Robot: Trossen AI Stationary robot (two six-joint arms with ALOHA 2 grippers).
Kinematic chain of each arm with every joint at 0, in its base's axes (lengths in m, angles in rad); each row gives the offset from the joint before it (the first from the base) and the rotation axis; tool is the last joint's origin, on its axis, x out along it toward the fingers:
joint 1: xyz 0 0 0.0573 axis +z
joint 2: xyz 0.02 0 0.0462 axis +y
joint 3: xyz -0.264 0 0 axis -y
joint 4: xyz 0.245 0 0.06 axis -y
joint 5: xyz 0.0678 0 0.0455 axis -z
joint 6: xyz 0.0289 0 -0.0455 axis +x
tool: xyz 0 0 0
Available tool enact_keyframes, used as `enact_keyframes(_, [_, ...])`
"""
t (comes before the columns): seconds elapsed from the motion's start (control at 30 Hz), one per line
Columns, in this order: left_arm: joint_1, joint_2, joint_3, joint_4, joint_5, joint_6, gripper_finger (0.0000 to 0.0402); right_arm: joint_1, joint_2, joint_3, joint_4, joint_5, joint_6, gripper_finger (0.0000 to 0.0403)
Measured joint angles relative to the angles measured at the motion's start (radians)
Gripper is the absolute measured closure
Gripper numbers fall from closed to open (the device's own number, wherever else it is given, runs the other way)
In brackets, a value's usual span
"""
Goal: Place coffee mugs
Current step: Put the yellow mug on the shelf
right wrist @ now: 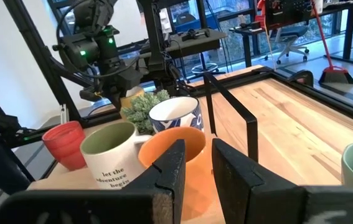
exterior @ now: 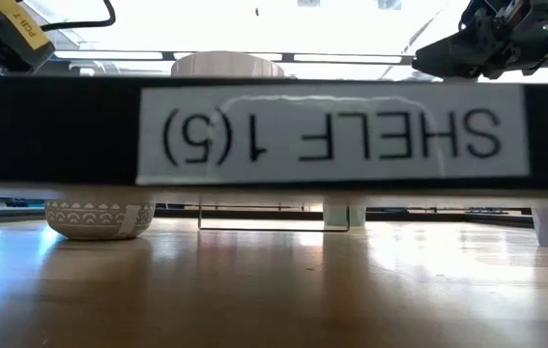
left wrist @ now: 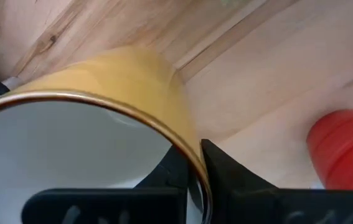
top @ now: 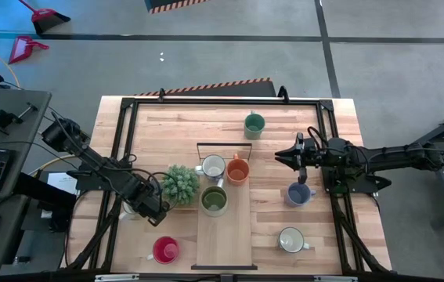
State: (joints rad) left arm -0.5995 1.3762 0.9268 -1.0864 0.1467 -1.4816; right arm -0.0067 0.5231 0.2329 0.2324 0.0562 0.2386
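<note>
Left gripper is clamped shut on the rim of a yellow-tan glazed ceramic mug with a white interior, one finger inside, one outside. Just beside it: red ceramic mug on the wooden table, spiky green potted plant on the other side. Right gripper hangs partly open, holding nothing, pointed at the orange mug; past it, cream-olive mug with printed text and patterned white mug.

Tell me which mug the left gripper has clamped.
The yellow, white-lined mug: the left gripper pinches its rim. The red mug stands free beside it.
</note>
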Motion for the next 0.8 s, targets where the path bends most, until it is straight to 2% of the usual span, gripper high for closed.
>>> enact_keyframes(0.17, [0.000, 0.001, 0.019, -0.055, -0.004, 0.053, 0.0394, 0.000, 0.000, 0.000, -0.004, 0.003, 0.013, 0.0336])
enact_keyframes(0.3, [0.000, 0.001, 0.107, -0.169, -0.036, 0.103, 0.0394, 0.000, 0.000, 0.000, -0.004, 0.002, 0.023, 0.0336])
enact_keyframes(0.43, [-0.006, 0.000, 0.206, -0.254, -0.117, 0.177, 0.0394, 0.000, 0.000, 0.000, -0.004, 0.002, 0.023, 0.0336])
enact_keyframes(0.57, [-0.006, 0.000, 0.285, -0.282, -0.162, 0.245, 0.0394, 0.000, 0.000, 0.000, -0.003, 0.002, 0.023, 0.0336])
enact_keyframes(0.8, [-0.006, 0.000, 0.382, -0.295, -0.182, 0.328, 0.0394, 0.000, 0.000, 0.000, 0.005, -0.001, 0.042, 0.0336])
